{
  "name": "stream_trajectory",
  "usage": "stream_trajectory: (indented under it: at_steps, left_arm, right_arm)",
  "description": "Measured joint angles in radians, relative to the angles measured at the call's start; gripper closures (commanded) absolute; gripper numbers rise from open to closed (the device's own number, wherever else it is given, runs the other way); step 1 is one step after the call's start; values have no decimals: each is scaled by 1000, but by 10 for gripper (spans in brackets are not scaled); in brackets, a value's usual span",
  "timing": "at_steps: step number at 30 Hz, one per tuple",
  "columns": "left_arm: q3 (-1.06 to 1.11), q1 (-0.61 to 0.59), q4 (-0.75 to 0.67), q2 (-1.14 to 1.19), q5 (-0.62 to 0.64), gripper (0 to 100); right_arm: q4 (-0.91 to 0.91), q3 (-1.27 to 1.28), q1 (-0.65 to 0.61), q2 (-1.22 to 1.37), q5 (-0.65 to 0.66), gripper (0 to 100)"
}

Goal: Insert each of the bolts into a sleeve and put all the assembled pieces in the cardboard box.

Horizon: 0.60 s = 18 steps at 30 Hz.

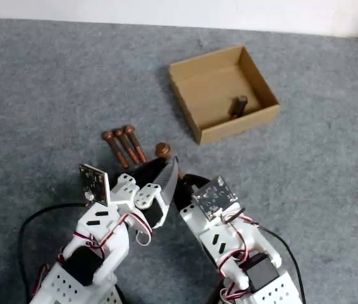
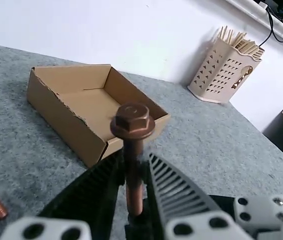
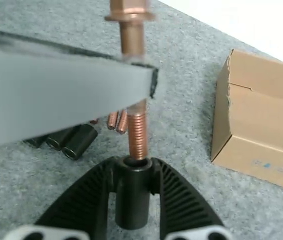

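Note:
My left gripper (image 2: 133, 167) is shut on a copper bolt (image 2: 132, 122), held upright with its hex head on top. My right gripper (image 3: 132, 169) is shut on a black sleeve (image 3: 131, 197), standing upright right beneath. The bolt's threaded end (image 3: 137, 137) meets the sleeve's open mouth. In the high view both grippers come together near the bolt head (image 1: 162, 150), in front of the cardboard box (image 1: 201, 136). One dark assembled piece (image 1: 238, 106) lies inside the box. Three loose bolts (image 1: 125, 145) lie left of the grippers. Spare black sleeves (image 3: 64, 141) lie on the carpet in front of the loose bolts.
Grey carpet covers the table. A perforated holder full of wooden sticks (image 2: 224, 67) stands by the white wall beyond the box (image 2: 66, 117). Open carpet lies to the right of the arms and left of the loose bolts.

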Motion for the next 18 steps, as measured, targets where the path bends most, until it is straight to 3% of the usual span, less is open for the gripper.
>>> stream_trajectory:
  at_steps: [18]
  left_arm:
    - [-107,8,77,2,0,995]
  right_arm:
    - [-2,-2,21,-2,0,995]
